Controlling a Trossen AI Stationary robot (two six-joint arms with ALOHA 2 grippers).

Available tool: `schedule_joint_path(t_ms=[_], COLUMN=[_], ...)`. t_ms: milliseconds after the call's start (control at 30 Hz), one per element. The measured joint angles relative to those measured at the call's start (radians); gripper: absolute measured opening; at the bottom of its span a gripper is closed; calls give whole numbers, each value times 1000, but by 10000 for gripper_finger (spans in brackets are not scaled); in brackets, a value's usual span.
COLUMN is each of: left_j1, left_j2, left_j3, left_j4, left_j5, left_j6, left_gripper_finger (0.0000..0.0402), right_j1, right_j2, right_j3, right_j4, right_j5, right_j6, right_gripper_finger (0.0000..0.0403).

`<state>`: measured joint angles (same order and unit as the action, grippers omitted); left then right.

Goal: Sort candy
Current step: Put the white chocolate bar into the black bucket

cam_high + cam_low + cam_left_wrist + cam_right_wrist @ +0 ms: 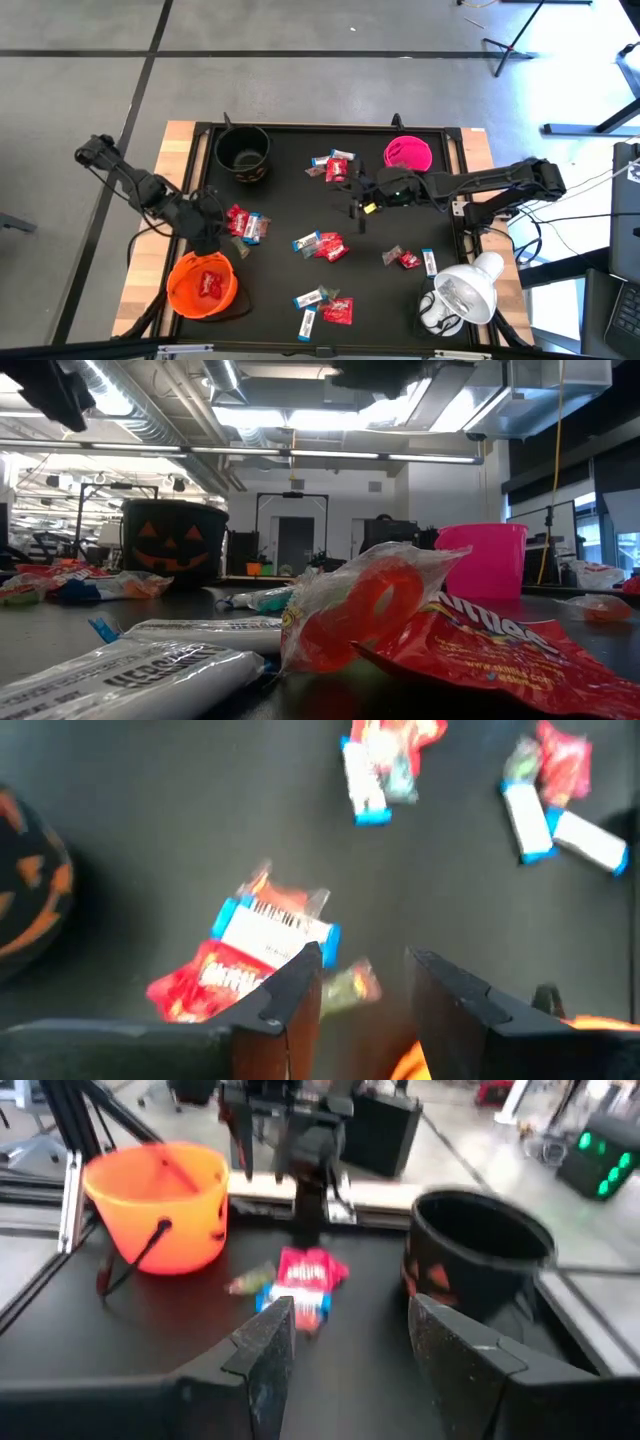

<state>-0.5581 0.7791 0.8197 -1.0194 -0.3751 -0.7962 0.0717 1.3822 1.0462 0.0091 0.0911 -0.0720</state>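
Observation:
Candy in red and in blue-and-white wrappers lies in small heaps on the black mat (290, 200): one heap (243, 224) by the left arm, others at the far middle (334, 165), the centre (320, 244) and the near side (325, 305). My left gripper (215, 238) hangs open and slanting down between that first heap (270, 935) and the orange bowl (175, 290), with nothing between its fingers. A red candy (210, 287) lies inside the orange bowl. My right gripper (358, 205) is open and empty, held nearly level above the mat's middle (350, 1320).
A black bowl with a pumpkin face (243, 152) stands at the far left of the mat and a pink bowl (408, 153) at the far right. A white lamp (465, 290) sits at the near right corner. A raised frame borders the mat.

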Motion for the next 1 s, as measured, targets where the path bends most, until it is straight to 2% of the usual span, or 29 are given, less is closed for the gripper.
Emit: schedule_joint_path(t_ms=[100,233,333,533,633,800,1000], left_j1=[49,115,166,243,274,311,330], left_j2=[-48,-60,-55,-54,-53,-53,-53], left_j3=[-69,-127,-164,-198,-198,-198,-198], left_j4=[113,220,324,543,574,574,574], left_j5=[-24,-35,-11,93,119,157,168], left_j6=[59,167,259,442,482,511,521], left_gripper_finger=[134,134,134,134,134,134,133], right_j1=[0,0,0,39,69,80,80], right_j2=[-38,-55,-56,-56,-56,-56,-55], right_j3=[-11,-12,-12,-12,-12,-12,-87], right_j4=[-167,-474,-676,-892,-975,-1120,-1191], right_j5=[38,123,121,24,-7,-50,-208], right_j6=[52,195,313,458,537,807,940], right_gripper_finger=[193,193,193,193,193,193,193])
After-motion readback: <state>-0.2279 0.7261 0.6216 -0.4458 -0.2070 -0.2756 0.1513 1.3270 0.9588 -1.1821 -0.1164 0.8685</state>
